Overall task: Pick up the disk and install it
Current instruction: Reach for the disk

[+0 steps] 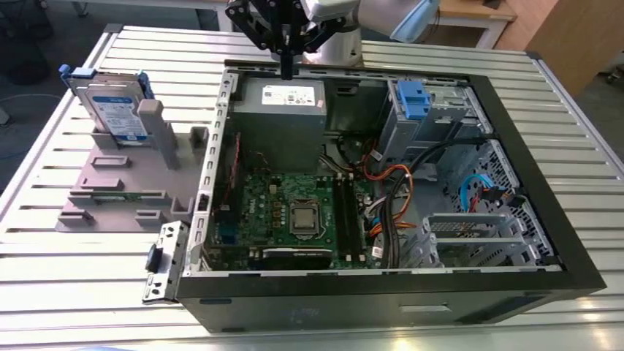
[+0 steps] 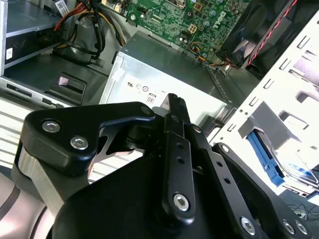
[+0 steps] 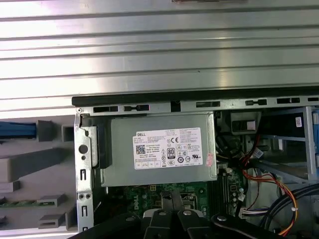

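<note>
Hanging over the power-supply box [image 1: 283, 99] of the open computer case [image 1: 546, 219], the gripper [image 1: 288, 73] has its fingers pressed together and grips nothing. The disk [image 1: 112, 110] stands upright in the grey stand [image 1: 107, 183] on the desk [image 1: 58, 292], well apart from the gripper.

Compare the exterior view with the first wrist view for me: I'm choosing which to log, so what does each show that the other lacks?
Exterior view: the disk's labelled face, upright in the grey stand, and the perforated metal cage. First wrist view: the sticker on the power supply, face-on. Both: the power supply, the motherboard and the empty gripper.
</note>
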### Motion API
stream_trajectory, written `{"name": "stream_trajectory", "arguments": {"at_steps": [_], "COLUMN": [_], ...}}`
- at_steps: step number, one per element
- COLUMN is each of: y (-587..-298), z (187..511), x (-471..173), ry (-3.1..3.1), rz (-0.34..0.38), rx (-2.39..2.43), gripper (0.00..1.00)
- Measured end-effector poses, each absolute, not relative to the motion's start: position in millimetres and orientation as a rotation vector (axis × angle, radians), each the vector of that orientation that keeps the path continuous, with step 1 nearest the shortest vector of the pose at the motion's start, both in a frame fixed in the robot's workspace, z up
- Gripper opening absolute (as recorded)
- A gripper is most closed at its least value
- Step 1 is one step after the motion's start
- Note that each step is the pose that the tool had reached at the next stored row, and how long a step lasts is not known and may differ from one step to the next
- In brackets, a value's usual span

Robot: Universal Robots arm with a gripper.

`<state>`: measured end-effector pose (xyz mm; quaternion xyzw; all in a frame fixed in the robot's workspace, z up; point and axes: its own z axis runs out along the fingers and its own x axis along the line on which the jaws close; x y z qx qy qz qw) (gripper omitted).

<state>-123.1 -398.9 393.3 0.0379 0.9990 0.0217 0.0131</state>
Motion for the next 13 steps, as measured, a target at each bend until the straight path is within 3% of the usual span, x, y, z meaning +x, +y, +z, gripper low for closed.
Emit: {"name": "stream_trajectory", "arguments": {"at_steps": [13], "y": [-399], "z": [393], "x": [-136], "ry": [3.112], "rz": [0.068], "rx": [0.118], "gripper": [0.11]}}
